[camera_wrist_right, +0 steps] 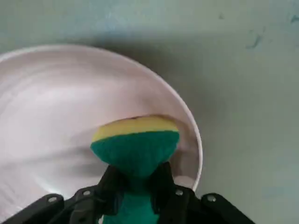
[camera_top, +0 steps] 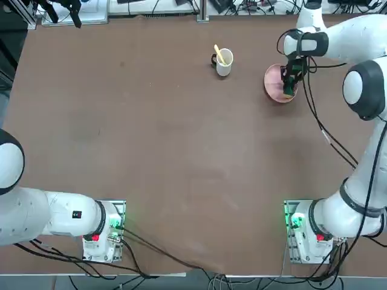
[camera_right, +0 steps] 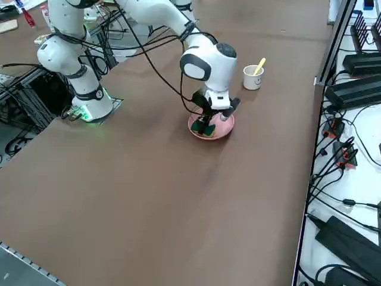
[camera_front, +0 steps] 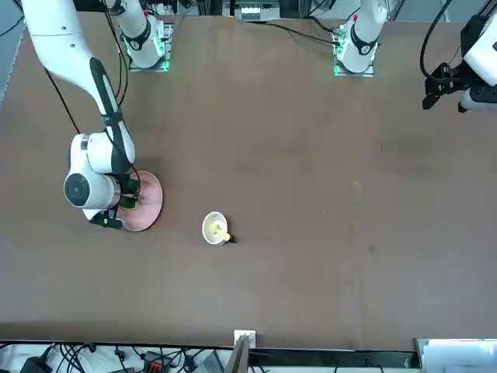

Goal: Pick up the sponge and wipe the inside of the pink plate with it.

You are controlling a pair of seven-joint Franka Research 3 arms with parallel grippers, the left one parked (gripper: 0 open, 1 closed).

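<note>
green sponge [camera_wrist_right: 135, 149] upright in right gripper [camera_wrist_right: 136, 179], yellow end on pink plate [camera_wrist_right: 56, 116]

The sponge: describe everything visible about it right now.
The sponge is a small soft block, dark green scouring layer over yellow foam. The right gripper is shut on it, pinching the green part so it bulges beyond the fingers. Its yellow face is down inside the pink plate, near the rim; actual contact is unclear.

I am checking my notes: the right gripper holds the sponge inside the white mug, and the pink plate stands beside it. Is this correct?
Not quite. The right gripper holds the sponge inside the pink plate, not the white mug; the right wrist view shows it. The mug stands apart from the plate, with a yellow utensil in it.
</note>
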